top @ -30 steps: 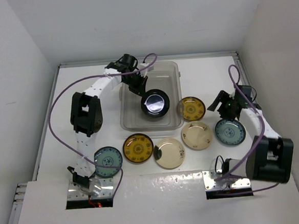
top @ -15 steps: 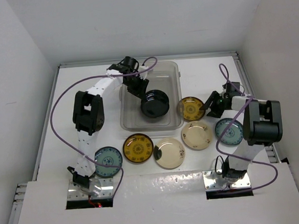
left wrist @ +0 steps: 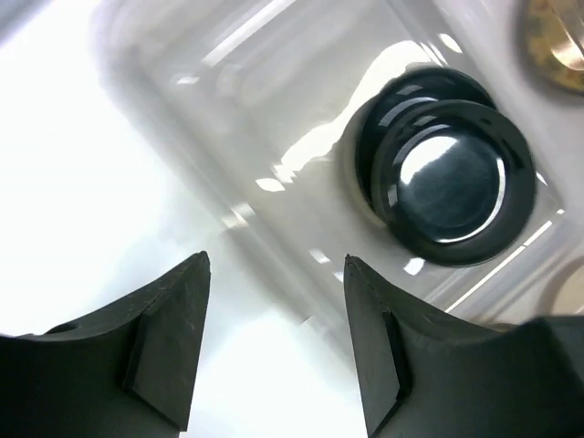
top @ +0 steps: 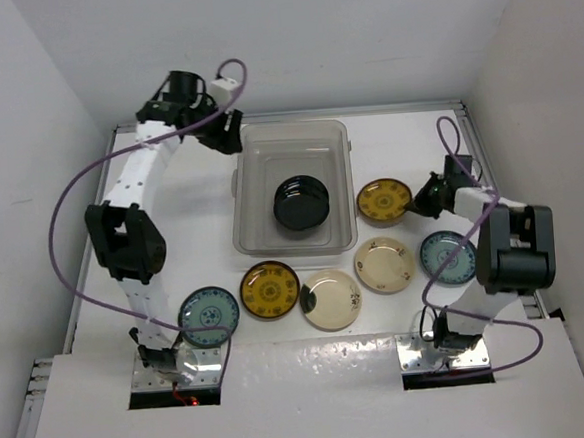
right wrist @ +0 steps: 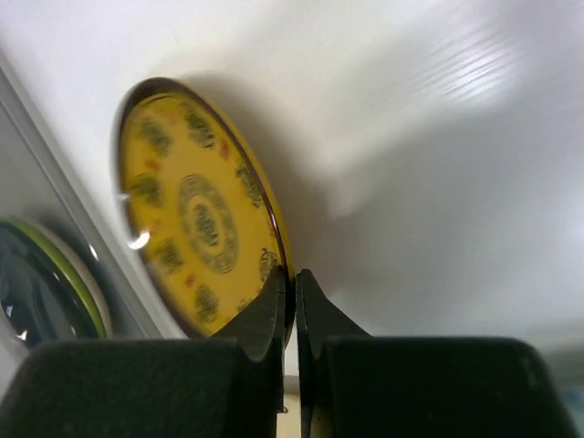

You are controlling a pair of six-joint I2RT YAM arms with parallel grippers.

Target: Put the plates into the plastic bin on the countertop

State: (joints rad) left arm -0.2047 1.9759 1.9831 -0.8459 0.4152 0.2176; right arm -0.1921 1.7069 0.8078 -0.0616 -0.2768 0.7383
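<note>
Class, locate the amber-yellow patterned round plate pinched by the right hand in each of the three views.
Top external: the amber-yellow patterned round plate is centre-right, just right of the clear plastic bin.
Left wrist: only its rim shows, top-right corner.
Right wrist: centre-left, tilted, pinched by the right hand.
Shared landmark: the bin, in all three views.

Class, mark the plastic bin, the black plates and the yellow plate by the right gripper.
plastic bin (top: 293,164): top view, bare floor.
black plates (left wrist: 447,178): left wrist view, top plate's centre.
yellow plate (right wrist: 205,214): right wrist view, patterned face.
</note>
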